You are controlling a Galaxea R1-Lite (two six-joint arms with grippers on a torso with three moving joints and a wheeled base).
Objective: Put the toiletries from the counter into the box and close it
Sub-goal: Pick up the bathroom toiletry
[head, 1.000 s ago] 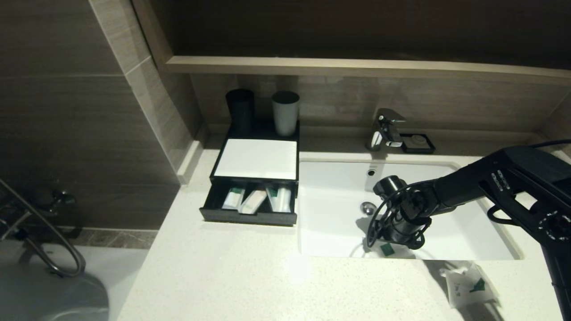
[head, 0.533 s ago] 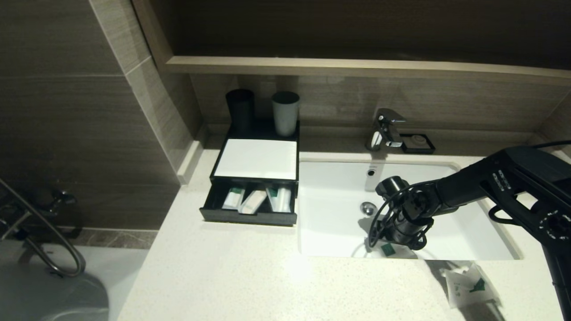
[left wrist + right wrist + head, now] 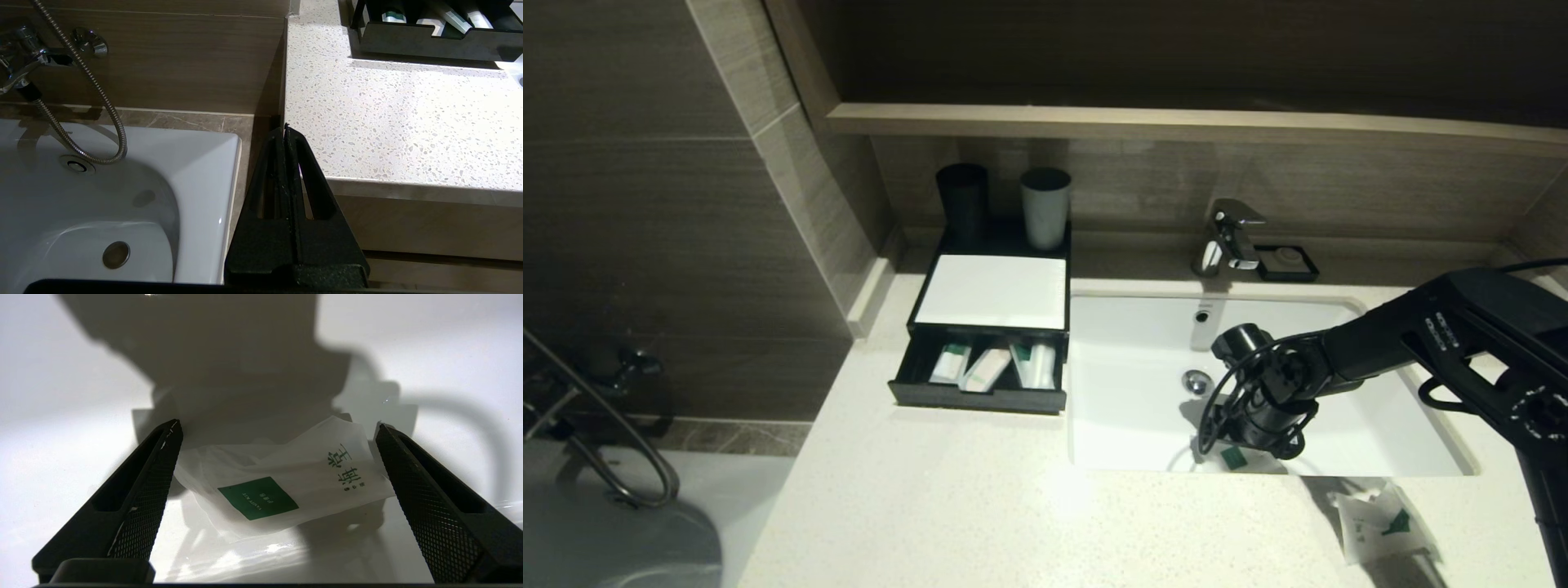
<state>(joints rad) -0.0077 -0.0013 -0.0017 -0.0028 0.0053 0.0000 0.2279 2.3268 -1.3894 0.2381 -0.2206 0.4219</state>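
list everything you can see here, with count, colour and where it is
counter: 1, pale speckled stone, around the basin
basin: 1, white, set in the counter
box: 1, black with white top panel, left of the basin, drawer open
packets in drawer: at least 3, white with green marks, lying in the open drawer
packet in basin: 1, clear-white with green square, at the basin's near edge between the right gripper's fingers
packet on counter: 1, white with green mark, near right of the basin
cups: 2, one black, one grey, on the back of the box's top
tap: 1, chrome, behind the basin
soap dish: 1, black, right of the tap
bathtub: 1, white, left of the counter
right gripper: open, over the basin packet
left gripper: shut, parked off the counter's edge
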